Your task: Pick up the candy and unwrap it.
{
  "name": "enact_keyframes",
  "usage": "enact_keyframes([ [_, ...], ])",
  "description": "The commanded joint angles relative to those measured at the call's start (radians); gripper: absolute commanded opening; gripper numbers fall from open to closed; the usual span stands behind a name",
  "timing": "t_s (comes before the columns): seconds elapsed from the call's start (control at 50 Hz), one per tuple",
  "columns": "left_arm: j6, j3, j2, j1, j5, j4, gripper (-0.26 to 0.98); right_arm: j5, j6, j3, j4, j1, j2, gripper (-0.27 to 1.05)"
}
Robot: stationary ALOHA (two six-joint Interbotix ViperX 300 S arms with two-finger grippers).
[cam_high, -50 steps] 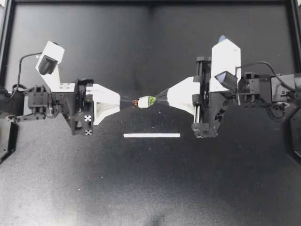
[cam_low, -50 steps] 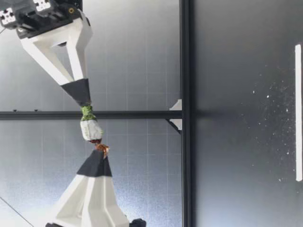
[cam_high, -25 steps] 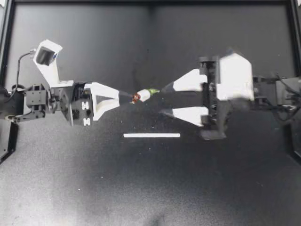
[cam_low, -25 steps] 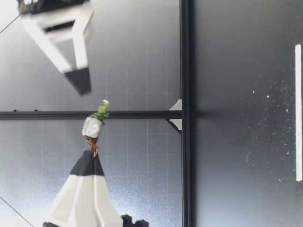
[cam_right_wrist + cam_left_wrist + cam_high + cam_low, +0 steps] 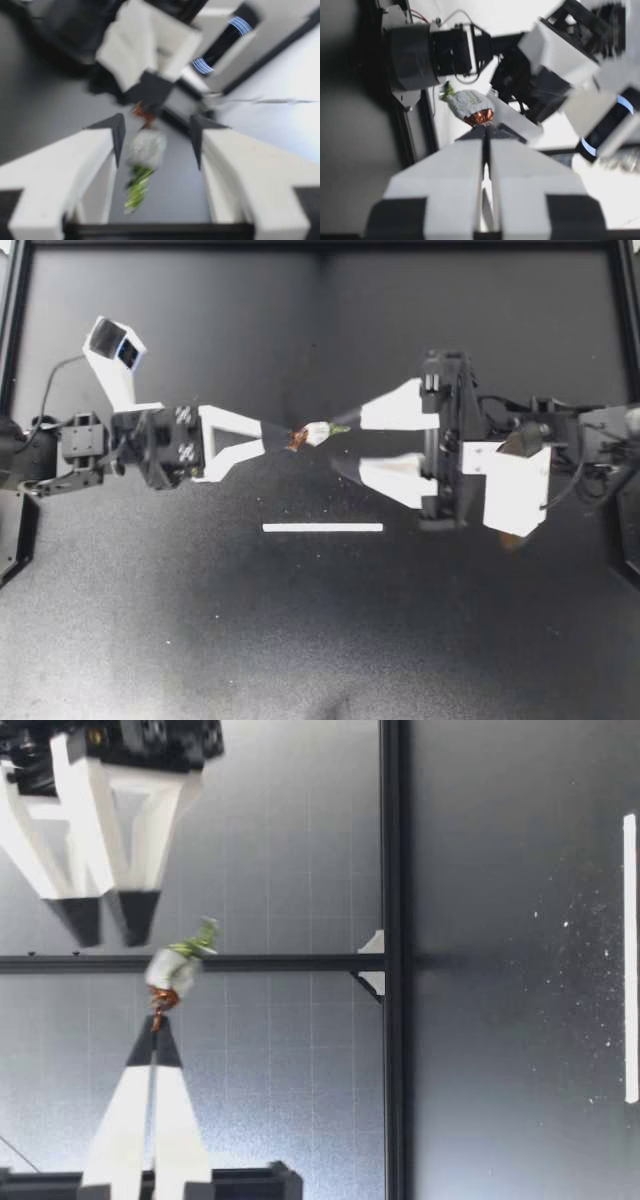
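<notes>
The candy [image 5: 318,432], in a white wrapper with a brown twisted end and a green one, hangs above the table. My left gripper [image 5: 283,433] is shut on its brown end. My right gripper [image 5: 341,447] stands open, and the green tail lies close to one finger. In the low view the candy [image 5: 172,970] sits on top of my left gripper [image 5: 157,1028], just under my right gripper [image 5: 108,923]. In the left wrist view the candy [image 5: 467,102] sticks out ahead of the shut fingertips [image 5: 479,134]. In the right wrist view the candy [image 5: 145,150] lies between the spread fingers [image 5: 116,131].
A white strip [image 5: 322,527] lies flat on the black table nearer the front, below both grippers; in the low view the strip [image 5: 629,958] is close to the camera. Black frame rails [image 5: 12,390] border the table.
My right gripper has let go of the candy's green end, opened wide and rolled over. My left gripper has turned on its wrist and still holds the brown end.
</notes>
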State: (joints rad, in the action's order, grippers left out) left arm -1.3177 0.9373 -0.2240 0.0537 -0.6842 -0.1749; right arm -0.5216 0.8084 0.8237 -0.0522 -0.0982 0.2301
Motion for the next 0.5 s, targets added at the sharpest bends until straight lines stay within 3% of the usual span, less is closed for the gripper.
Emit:
enact_keyframes([
  [0.0,0.008,-0.005,-0.003,0.003,-0.020,-0.081,-0.16,-0.069,0.098,-0.015,-0.130,-0.003,0.005,0.56],
  [0.2,0.089,0.037,0.002,0.008,-0.120,-0.256,-0.16,-0.118,0.311,-0.009,-0.310,0.046,0.000,0.56],
  [0.34,0.123,0.029,0.002,0.008,-0.133,-0.281,-0.16,-0.132,0.376,-0.017,-0.403,0.058,-0.021,0.56],
  [0.48,0.124,0.025,0.002,0.008,-0.133,-0.281,-0.16,-0.132,0.391,-0.032,-0.410,0.060,-0.057,0.56],
])
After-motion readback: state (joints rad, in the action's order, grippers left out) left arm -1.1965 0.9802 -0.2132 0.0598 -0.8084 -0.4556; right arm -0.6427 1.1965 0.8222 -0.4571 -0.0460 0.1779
